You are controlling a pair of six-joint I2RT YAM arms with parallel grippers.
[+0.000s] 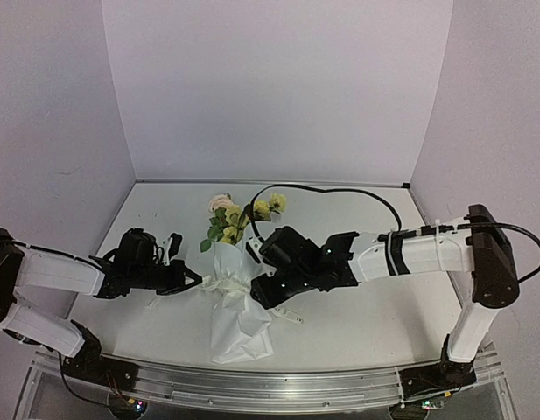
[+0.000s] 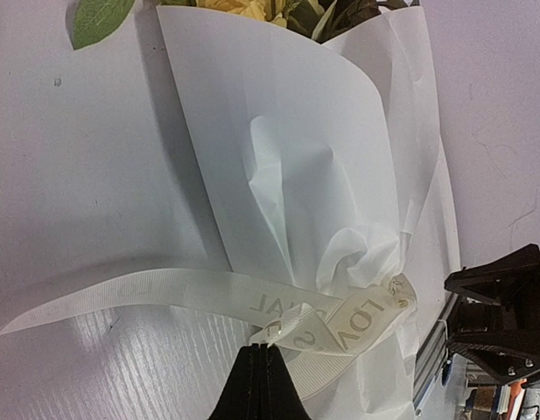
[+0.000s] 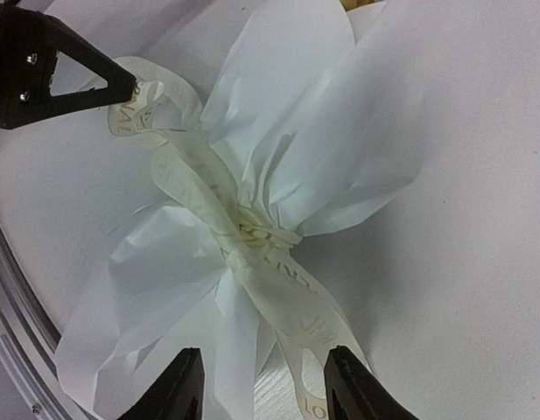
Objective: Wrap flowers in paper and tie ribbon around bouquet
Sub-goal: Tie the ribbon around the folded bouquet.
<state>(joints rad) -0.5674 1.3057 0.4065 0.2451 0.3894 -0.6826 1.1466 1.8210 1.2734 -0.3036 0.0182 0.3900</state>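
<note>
Flowers (image 2: pixel 243 7): cut off by top edge, ahead of left gripper (image 2: pixel 266 350).
Stems: hidden inside paper (image 2: pixel 296 131).
Ribbon (image 2: pixel 164 293): pinched part hidden between left gripper's closed fingers; tail cut off at bottom edge between right gripper (image 3: pixel 262 352) fingers.

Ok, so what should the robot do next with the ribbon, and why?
Probably the left gripper should let go of the ribbon. The ribbon looks cinched tight round the paper's middle, bunching it, and the right gripper stands open, holding nothing. I can't be sure the knot is finished, though.
</note>
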